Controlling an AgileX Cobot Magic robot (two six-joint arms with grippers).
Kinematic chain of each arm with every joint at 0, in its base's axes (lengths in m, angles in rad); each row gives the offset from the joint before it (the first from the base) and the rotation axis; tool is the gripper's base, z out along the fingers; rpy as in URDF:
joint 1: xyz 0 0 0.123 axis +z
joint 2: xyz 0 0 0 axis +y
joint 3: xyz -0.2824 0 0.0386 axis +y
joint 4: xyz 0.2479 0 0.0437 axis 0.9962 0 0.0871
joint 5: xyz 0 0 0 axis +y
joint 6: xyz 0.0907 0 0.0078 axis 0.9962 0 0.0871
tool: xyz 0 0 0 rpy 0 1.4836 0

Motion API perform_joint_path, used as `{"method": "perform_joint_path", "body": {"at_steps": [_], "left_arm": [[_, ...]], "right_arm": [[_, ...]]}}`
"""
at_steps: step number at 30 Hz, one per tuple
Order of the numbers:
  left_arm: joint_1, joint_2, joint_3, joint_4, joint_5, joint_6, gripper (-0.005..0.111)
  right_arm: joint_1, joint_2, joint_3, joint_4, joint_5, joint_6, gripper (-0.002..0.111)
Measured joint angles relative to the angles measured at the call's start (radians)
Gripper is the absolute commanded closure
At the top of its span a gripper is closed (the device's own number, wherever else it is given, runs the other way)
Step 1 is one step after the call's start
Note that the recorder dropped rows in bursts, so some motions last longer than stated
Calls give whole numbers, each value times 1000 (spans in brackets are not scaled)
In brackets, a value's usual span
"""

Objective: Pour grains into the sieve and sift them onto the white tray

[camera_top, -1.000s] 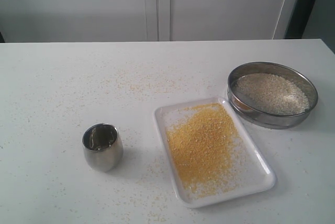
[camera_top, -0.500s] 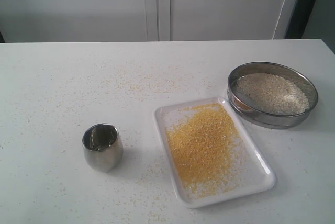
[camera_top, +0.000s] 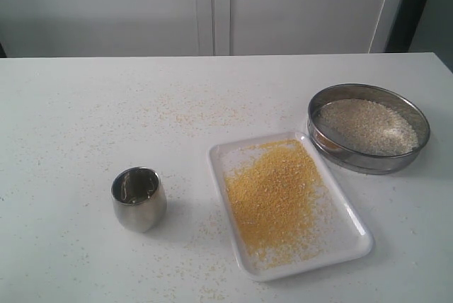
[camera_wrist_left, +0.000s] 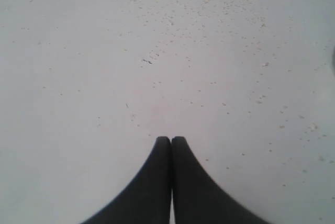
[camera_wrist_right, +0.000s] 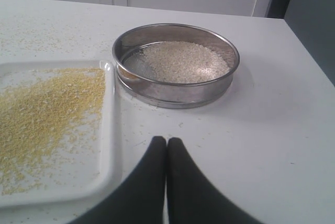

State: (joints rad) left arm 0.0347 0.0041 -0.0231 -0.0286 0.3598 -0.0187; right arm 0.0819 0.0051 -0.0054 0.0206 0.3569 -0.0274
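The steel sieve sits on the table at the right, holding pale whitish grains; the right wrist view shows the sieve too. Beside it lies the white tray, covered with yellow meal. In the right wrist view the tray lies just beside my right gripper, which is shut and empty over bare table. My left gripper is shut on nothing above the crumb-strewn table. Neither gripper appears in the exterior view.
A small rounded steel cup stands upright left of the tray. Sparse yellow crumbs lie scattered over the white table. The table's right edge runs close behind the sieve.
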Motion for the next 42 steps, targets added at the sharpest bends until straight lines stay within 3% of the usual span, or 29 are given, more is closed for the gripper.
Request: {"method": "perform_joint_path", "body": {"at_steps": [42], "left_arm": [[0,0,16,36,-37,-57,107]], "right_arm": [[0,0,0,0,0,0,108]]}}
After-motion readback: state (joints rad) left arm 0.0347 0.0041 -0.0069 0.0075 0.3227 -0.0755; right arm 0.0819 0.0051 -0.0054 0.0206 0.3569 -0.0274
